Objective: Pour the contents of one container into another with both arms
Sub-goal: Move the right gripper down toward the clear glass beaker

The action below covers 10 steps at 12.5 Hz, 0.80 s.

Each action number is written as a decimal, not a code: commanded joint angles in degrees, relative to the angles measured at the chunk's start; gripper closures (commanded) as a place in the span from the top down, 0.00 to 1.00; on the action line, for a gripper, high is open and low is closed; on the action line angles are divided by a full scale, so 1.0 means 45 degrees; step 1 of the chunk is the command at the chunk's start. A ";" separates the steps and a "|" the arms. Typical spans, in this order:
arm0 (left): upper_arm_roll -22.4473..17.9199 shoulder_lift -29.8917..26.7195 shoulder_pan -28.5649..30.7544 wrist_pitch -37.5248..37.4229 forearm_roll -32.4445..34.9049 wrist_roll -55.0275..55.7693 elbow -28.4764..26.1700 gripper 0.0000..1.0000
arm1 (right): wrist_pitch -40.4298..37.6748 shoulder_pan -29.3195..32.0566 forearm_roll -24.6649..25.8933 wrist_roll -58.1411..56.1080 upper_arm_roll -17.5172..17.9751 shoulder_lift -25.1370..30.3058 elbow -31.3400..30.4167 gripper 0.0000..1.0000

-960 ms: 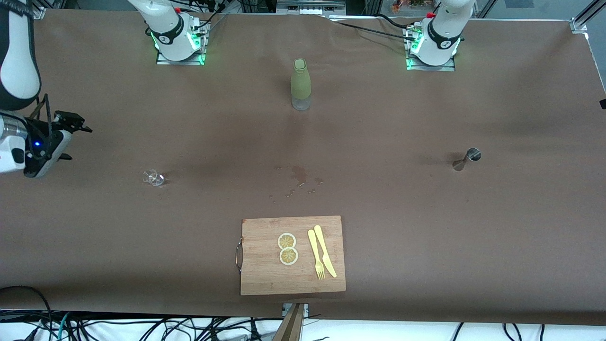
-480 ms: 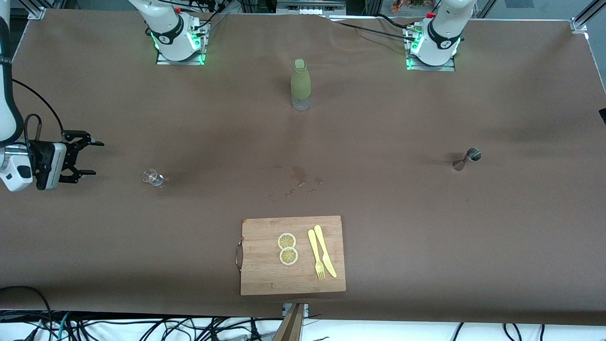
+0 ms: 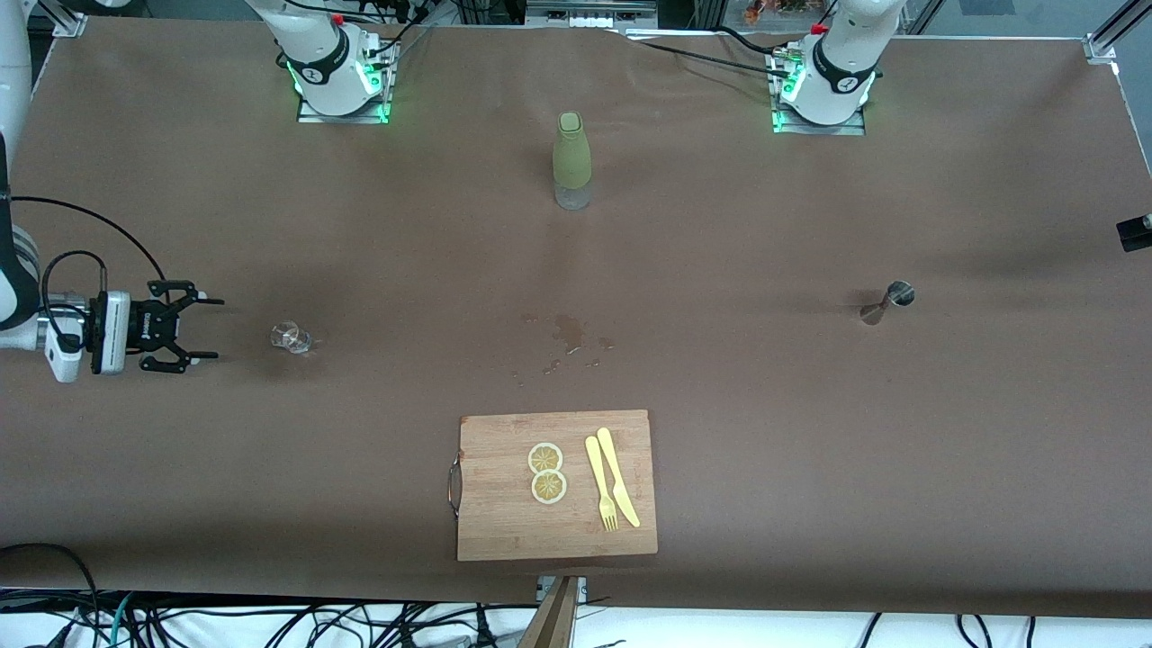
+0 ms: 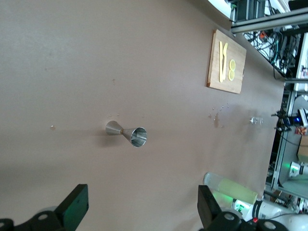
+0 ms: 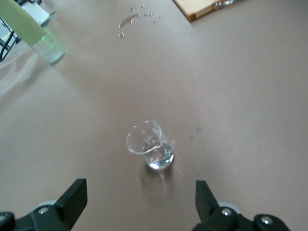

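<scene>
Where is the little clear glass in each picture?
Front view: small clear glass just ahead of the open right gripper.
Left wrist view: tiny, at the picture's edge.
Right wrist view: centre.
Shared landmark: green bottle.

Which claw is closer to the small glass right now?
Right. The right claw sits open beside the glass, apart from it. The left claw, open, is near the jigger toward the table's left-arm end.
</scene>
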<state>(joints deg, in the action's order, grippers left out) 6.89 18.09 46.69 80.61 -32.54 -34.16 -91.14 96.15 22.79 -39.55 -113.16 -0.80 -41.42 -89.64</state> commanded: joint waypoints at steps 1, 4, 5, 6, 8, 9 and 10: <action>0.0071 0.0724 0.0133 -0.0315 -0.0326 -0.0942 0.0409 1.00 | -0.0196 0.0268 -0.1576 -0.2070 0.0120 -0.0890 0.0446 1.00; 0.0071 0.1601 0.0346 -0.0315 -0.0326 -0.2500 0.0370 1.00 | -0.0196 0.0190 -0.2420 -0.4163 0.0120 -0.1516 0.0388 1.00; 0.0071 0.1972 0.0425 -0.0354 -0.0346 -0.3164 0.0331 1.00 | -0.0196 0.0170 -0.2577 -0.4556 0.0120 -0.1634 0.0291 1.00; 0.0071 0.2266 0.0426 -0.0432 -0.0346 -0.3789 0.0331 1.00 | -0.0196 0.0112 -0.2598 -0.4889 0.0120 -0.1635 0.0097 1.00; 0.0071 0.2677 0.0426 -0.0433 -0.0346 -0.4379 0.0312 1.00 | -0.0215 -0.0161 -0.2579 -0.5164 0.0101 -0.1810 0.0075 1.00; 0.0051 0.2698 0.0426 -0.0452 -0.0288 -0.4845 0.0292 1.00 | -0.0215 -0.0317 -0.2598 -0.5243 0.0100 -0.1830 0.0017 1.00; 0.0051 0.2756 0.0406 -0.0452 -0.0249 -0.5585 0.0253 1.00 | -0.0196 -0.0473 -0.2579 -0.5263 0.0081 -0.1850 -0.0041 1.00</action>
<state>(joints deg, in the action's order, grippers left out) 6.90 29.99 48.16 80.11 -32.55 -54.71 -91.16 95.72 21.76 -50.15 -135.59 -0.34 -49.63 -89.42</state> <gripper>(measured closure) 0.000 0.000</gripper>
